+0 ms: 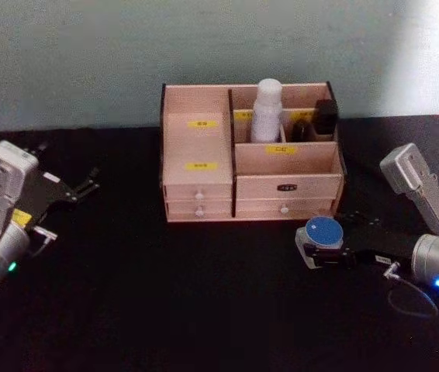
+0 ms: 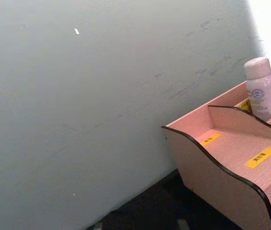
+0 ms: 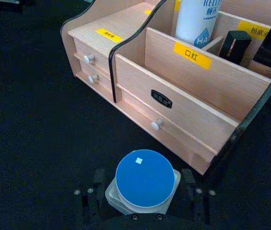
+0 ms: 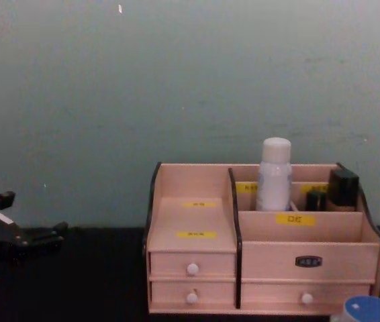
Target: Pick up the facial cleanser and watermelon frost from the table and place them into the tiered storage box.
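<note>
Worktop [image 1: 165,302]: black; it carries everything here.
Right gripper [image 1: 322,242]: low at the right front, jaws open on 2 sides of the jar.
Jar [image 1: 324,231]: short, with a whitish body and a flat blue lid; standing between those jaws just in front of the box's lower right drawer, outside the box.
Left gripper [image 1: 91,180]: far left, well apart from the box, jaws spread.
Box [image 1: 258,188]: pale wood with dark curved edges, stepped compartments, yellow labels and 3 white-knobbed drawers.
Bottle [image 1: 267,111]: tall and white, upright in a back compartment right of the middle divider, near 2 dark items [image 1: 326,116].
Wall [image 1: 88,54]: pale grey-green, behind the box.
</note>
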Tool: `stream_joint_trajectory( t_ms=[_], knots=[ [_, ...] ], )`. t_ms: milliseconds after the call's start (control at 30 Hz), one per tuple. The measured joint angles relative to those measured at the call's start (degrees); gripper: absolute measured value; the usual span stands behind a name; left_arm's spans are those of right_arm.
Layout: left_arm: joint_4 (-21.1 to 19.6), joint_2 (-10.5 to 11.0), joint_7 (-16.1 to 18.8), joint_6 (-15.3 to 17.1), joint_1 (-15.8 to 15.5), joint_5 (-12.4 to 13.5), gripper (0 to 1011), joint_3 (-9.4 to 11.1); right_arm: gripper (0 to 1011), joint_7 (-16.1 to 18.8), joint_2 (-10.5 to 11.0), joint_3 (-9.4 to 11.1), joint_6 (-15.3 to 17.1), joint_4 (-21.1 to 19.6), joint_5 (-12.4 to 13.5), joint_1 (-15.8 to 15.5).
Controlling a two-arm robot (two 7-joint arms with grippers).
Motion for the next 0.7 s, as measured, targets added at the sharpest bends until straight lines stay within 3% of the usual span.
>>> stream_joint_trajectory(
  t_ms=[467,700],
  knots=[
    [0.0,0.0,0.0,0.0,0.0,0.0,1001,0.0,1000,0.04,0.05,-0.03,0.08,-0.01,0.01,0.02],
    [0.0,0.0,0.0,0.0,0.0,0.0,1001,0.0,862,0.04,0.08,-0.03,0.11,-0.04,0.01,0.02]
  ],
)
